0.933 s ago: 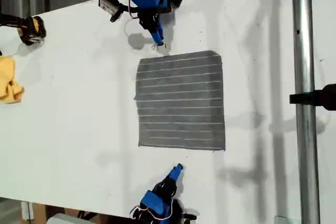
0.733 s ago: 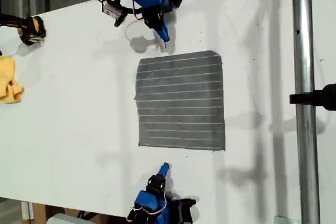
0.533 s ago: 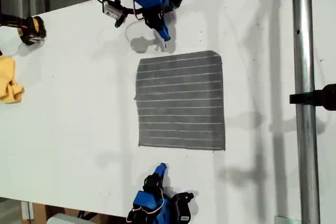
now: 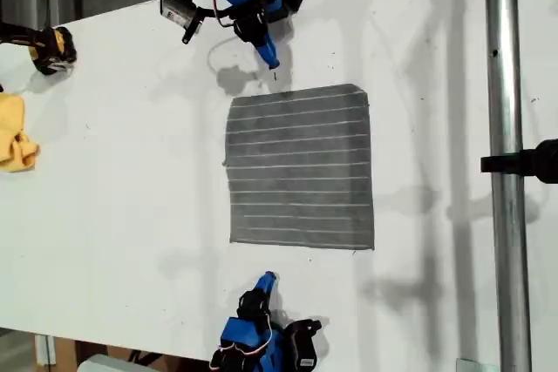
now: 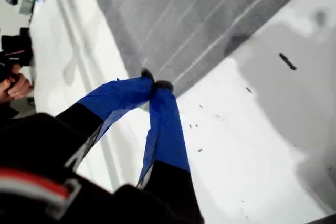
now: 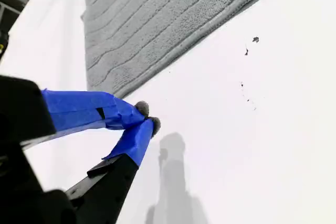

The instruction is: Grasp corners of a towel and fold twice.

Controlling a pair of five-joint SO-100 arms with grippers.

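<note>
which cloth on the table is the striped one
The dark grey towel lying flat mid-table has thin white stripes; the small yellow cloth at the exterior view's left edge is plain and crumpled.

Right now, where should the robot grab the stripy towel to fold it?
Probably by its corners: the towel lies flat, so only corners and edges can be pinched. Each shut gripper, my first gripper and my second gripper, could open and come in from its own side.

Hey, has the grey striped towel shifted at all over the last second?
No. The towel lies flat, its edge just as far from the metal pole as before.
</note>
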